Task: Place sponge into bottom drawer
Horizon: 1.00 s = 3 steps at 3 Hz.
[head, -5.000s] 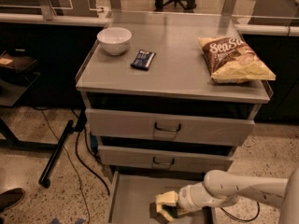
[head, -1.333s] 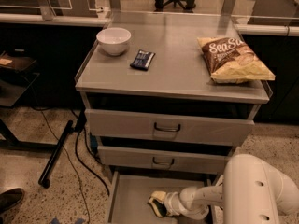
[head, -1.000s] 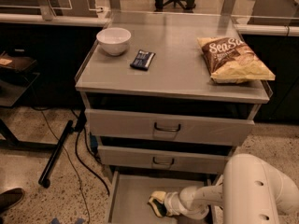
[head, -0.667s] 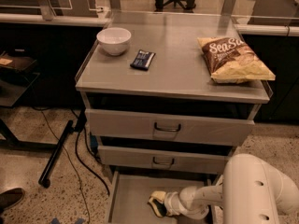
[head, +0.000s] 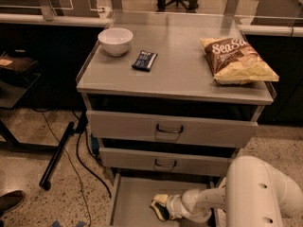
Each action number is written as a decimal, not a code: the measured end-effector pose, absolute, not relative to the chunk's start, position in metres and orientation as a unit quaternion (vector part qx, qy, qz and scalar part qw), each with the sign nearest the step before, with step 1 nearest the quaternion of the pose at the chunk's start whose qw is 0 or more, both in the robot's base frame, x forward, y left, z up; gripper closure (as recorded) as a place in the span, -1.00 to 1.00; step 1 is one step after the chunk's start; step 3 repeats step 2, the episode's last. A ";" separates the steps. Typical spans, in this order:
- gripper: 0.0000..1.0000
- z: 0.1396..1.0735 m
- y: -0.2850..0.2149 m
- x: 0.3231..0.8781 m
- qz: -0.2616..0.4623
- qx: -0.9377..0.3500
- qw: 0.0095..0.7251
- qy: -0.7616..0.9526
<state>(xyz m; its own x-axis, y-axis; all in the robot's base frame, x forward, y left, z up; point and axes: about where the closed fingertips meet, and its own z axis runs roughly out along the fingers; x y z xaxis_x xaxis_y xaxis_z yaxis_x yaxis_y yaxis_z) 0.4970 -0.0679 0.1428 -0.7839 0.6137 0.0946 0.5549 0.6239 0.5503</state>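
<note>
Near bottom, within the pulled-out grey metal bottom drawer (head: 132,197): white robot gripper (head: 165,208), open at the yellow-and-green rectangular sponge (head: 160,206); we cannot tell whether it touches the tray floor. Carrying and release done, we judge; withdrawal left. Grey cabinet top (head: 184,70): white bowl (head: 115,40) far left, dark blue wrapper (head: 144,60) beside it, chip bag (head: 236,59) right. Speckled floor (head: 38,160) around.

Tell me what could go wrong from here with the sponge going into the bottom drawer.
1. The sponge lies against the gripper, low inside the bottom drawer. If it clings when the arm withdraws, it may get dragged back out.
2. The middle drawer front sits close above the arm's end, so a careless lift might clip it.
</note>
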 end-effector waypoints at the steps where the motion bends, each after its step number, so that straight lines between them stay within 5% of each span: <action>1: -1.00 0.143 -0.068 0.497 0.287 0.325 0.051 0.900; 3: -1.00 0.143 -0.068 0.497 0.287 0.325 0.051 0.900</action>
